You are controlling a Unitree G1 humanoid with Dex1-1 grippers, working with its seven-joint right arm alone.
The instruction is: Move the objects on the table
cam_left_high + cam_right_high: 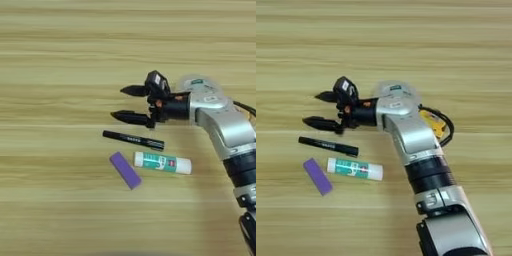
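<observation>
Three objects lie together near the middle of the table [60,60]. A slim black marker pen [133,140] lies nearly level. Just below it rest a white glue stick with a green label [162,162] and, to its left, a flat purple block [125,170] set at a slant. My right gripper [123,104] hovers just above the marker, pointing left, open, with nothing between its two black fingers [323,122]. The silver forearm [411,135] reaches in from the lower right.
A yellow-and-black object beside the arm's black cable sits behind the forearm on the right. Bare wooden surface spreads to the left and across the far side of the table [306,40].
</observation>
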